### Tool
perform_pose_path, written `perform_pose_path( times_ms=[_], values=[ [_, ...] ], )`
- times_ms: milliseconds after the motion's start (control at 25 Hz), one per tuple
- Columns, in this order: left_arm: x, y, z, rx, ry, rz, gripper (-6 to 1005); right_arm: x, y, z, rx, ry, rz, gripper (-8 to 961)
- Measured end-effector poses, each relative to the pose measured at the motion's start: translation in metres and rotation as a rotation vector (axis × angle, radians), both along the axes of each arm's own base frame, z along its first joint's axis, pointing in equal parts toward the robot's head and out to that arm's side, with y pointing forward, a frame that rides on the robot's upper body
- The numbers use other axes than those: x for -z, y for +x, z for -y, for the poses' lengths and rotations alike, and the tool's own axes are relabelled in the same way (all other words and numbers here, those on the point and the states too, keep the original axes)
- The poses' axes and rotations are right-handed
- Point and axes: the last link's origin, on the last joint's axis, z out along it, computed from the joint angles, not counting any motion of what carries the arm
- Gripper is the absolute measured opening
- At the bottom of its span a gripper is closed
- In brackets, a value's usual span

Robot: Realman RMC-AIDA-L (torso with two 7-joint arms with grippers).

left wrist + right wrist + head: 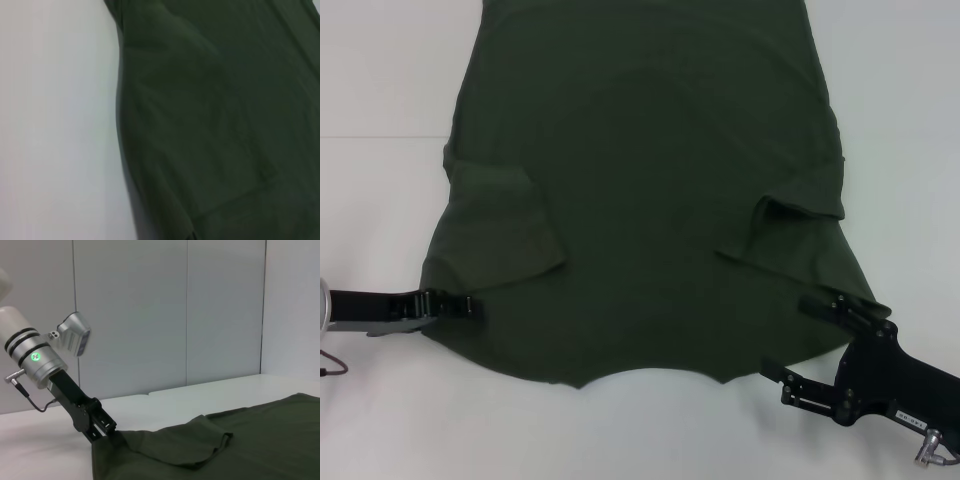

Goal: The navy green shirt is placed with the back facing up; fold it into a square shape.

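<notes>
The navy green shirt [650, 200] lies flat on the white table [380, 70], collar end towards me, with both short sleeves folded in over the body. My left gripper [468, 303] is at the shirt's near left edge and looks shut on the fabric there; it also shows in the right wrist view [106, 431], where the shirt [240, 440] rises slightly to its tips. My right gripper [787, 335] is open at the near right corner, one finger on each side of the shirt's edge. The left wrist view shows only the shirt [215, 125] beside bare table.
The shirt's far end runs out of the head view at the top. White table surface [640, 440] lies in front of the collar edge and on both sides. A grey panelled wall [175, 315] stands behind the table.
</notes>
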Motion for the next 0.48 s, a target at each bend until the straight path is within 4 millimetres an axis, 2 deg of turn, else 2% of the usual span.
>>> perform_pose_path(
  times_ms=[80,320,480],
  values=[
    [0.0009,-0.0001,-0.0002,-0.001,-0.001,-0.011,838,0.0002,-0.0002,0.0007,-0.001,-0.001,-0.003,942],
    [-0.002,-0.0023,-0.0001,-0.004,0.005,-0.02,631,-0.0001,0.0008,0.002,0.009,0.003,-0.01,941],
    [-0.0039,-0.0032,0.0003,-0.005,0.008,-0.02,440,-0.0006,0.0015,0.0028,0.02,0.009,-0.02,941]
  ],
)
